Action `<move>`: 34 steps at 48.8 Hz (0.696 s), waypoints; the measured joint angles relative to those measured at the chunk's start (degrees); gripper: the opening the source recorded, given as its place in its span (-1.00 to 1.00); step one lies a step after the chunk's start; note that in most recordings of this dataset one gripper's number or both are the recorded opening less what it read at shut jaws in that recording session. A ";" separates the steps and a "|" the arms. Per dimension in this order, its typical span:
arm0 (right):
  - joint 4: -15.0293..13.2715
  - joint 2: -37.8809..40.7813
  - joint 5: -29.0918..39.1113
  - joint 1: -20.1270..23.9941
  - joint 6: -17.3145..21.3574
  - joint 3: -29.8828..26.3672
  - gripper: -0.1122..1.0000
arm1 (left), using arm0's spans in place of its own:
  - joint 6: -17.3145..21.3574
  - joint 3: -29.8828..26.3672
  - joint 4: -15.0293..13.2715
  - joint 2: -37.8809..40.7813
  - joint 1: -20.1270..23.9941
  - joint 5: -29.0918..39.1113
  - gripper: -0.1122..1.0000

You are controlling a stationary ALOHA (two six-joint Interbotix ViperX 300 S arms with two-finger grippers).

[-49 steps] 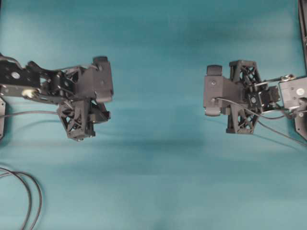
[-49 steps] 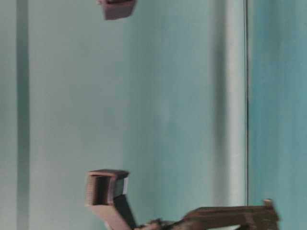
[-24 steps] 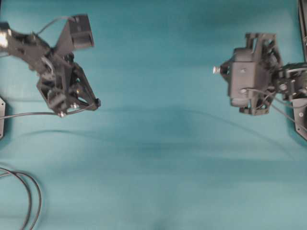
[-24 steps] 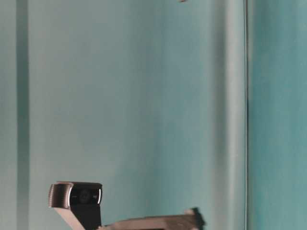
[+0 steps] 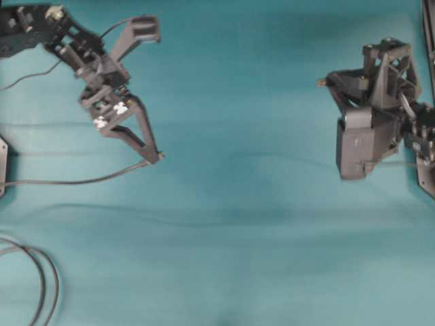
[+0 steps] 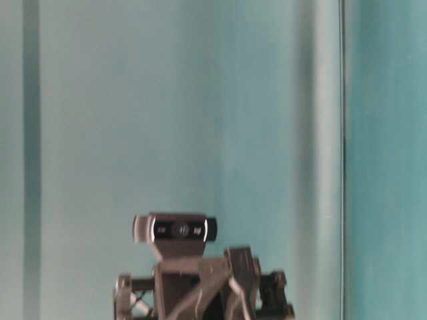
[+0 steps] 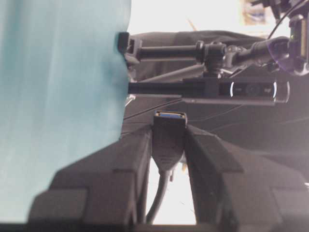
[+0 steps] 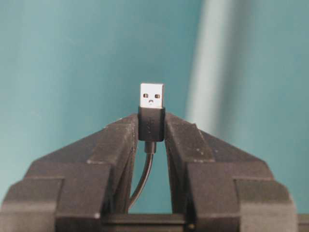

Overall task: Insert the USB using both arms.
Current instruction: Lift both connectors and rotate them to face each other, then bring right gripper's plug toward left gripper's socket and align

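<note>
1. The USB (image 8: 151, 110), flat silvery tip on a dark matte housing, sits pinched upright between my right gripper (image 8: 151, 126)'s triangular fingers, over the worktop's right part.
2. My left gripper (image 7: 169, 140) pinches the black blunt socket end (image 7: 169, 140).
3. Beyond lies teal cloth (image 5: 231, 258).

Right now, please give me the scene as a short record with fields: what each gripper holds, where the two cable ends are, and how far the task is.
left gripper: shut on the socket end, which sticks out past the fingertips
right gripper: shut on the USB, silvery tip upward in the wrist view
gap: in the overhead view both arms are far apart, left gripper and right gripper
cable: runs from the left gripper to the left edge
looped cable: lies on the table, untouched
task state: both ends gripped, not yet joined
</note>
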 measured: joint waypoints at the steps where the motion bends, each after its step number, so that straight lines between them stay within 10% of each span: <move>1: -0.79 0.35 0.70 0.62 0.09 0.00 -0.45 | 0.00 -0.62 -0.09 0.44 0.09 0.26 -0.53; 34: -19.60 16.61 1.93 7.12 7.82 -1.93 -0.45 | -0.09 -10.02 -4.39 11.60 0.35 10.37 -0.52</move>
